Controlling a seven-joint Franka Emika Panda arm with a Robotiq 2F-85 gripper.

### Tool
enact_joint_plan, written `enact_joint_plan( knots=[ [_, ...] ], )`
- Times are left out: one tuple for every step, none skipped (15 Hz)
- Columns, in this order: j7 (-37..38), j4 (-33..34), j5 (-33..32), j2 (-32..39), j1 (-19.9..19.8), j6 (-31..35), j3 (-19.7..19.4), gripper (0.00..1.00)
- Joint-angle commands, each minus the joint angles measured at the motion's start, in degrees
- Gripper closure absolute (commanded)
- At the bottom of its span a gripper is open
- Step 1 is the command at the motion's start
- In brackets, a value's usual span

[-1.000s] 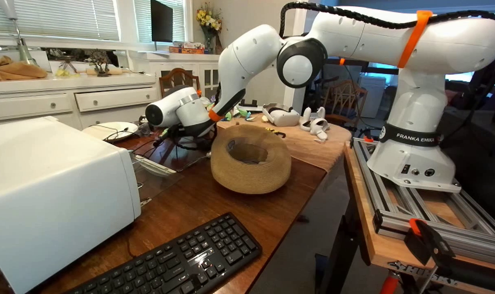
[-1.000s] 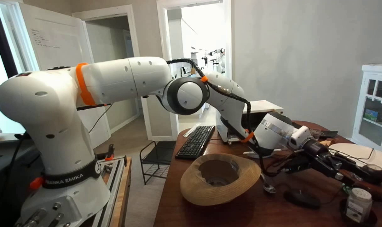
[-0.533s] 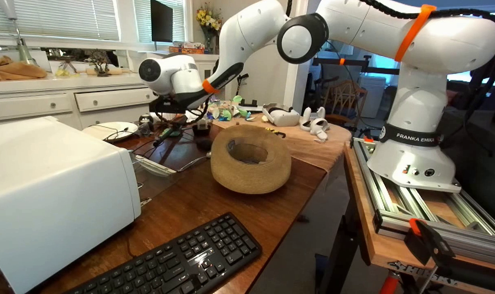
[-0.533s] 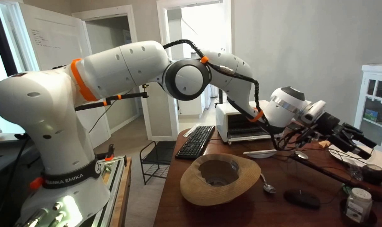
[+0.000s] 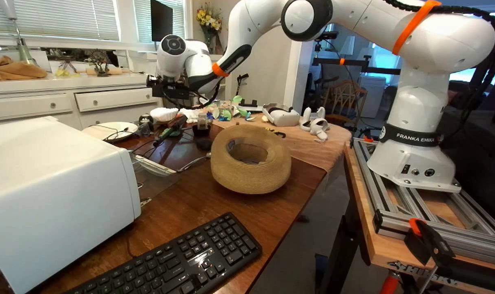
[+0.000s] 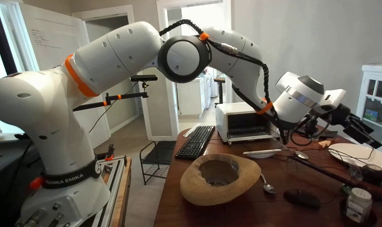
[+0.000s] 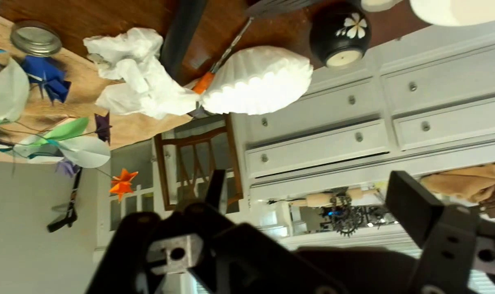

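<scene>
Fluted white paper (image 7: 257, 79) lies on the worktop (image 7: 121, 14); your pincer (image 7: 308, 188) hangs in the air. Its fingers (image 7: 411, 204) stand wide.

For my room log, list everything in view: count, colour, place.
hat: one, tan, table
keyboard: one, black, table
toaster oven: one, white, table
plate: one, white, table
spoons: two, silver, one beside hat, one farther back
shaker: one, clear, table
round pot: one, black, near plate
fluted papers: one stack, white, table
headset: one, white, peach cloth
flowers: several, yellow, background
drawers: several, white, background
smaller items: uncounted, mixed, scattered
arm: one, white, workbench
gripper: one, black, open, arm's end
</scene>
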Motion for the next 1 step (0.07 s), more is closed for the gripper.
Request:
enact_joint_plan(
  knots=[
    [-2.71, -1.97, 4.00, -1.12, 0.99, 3.21, -3.04, 0.00]
  ],
)
